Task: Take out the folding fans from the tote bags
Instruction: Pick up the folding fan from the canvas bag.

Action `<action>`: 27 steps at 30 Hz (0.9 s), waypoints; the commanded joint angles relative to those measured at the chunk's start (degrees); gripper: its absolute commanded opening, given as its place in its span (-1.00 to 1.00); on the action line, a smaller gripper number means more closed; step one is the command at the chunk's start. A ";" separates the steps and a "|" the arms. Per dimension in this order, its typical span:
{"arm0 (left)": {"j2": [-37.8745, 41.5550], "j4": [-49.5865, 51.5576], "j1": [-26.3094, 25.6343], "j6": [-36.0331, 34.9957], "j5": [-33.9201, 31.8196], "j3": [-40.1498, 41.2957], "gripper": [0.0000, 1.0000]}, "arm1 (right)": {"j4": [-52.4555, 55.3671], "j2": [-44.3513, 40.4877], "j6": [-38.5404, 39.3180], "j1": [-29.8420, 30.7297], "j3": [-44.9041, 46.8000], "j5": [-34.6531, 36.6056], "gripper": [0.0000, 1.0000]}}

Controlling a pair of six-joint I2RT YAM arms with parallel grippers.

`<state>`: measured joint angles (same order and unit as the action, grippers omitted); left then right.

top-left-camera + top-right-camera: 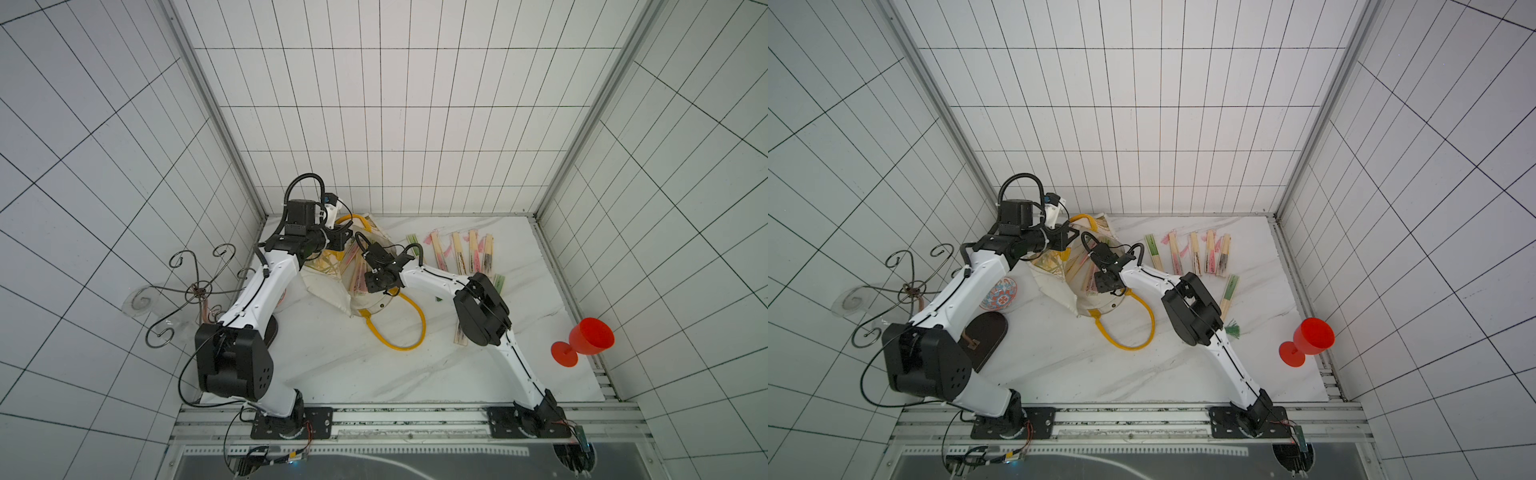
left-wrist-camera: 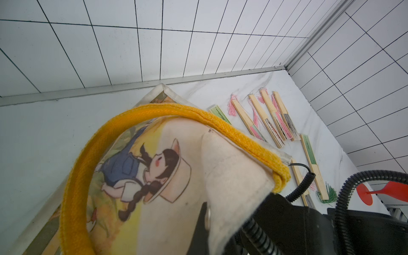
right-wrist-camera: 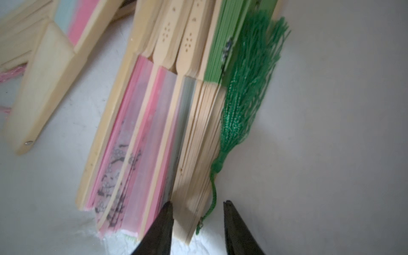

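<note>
The cream tote bag lies at the back left of the marble table, and one yellow handle loops forward. My left gripper is shut on the bag's rim beside the other handle, holding the mouth up. My right gripper reaches into the bag, where several folding fans lie packed together. Its open jaws straddle the end of a bamboo fan with a green tassel. One finger touches the fan and the other stands clear. More fans lie in a row at the back right.
A red goblet lies at the table's right edge. A green fan lies by the right arm's elbow. A curly wire stand and a patterned plate sit at the left. Tiled walls close in the back and sides.
</note>
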<state>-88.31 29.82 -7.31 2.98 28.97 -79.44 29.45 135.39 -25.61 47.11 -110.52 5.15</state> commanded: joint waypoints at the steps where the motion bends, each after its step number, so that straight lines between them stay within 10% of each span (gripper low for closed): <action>1: -0.45 -1.09 0.01 -0.21 1.18 -1.51 -1.00 | 0.09 -0.56 -1.17 -0.71 -3.77 -1.30 -0.23; 27: -0.73 -1.26 0.02 0.00 1.61 -1.69 -1.00 | 3.26 4.57 -0.32 -0.68 -5.58 0.51 -0.20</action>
<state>-88.64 29.78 -7.31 3.01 29.10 -79.44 29.41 137.25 -25.69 47.11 -112.20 4.95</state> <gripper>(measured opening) 0.047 0.404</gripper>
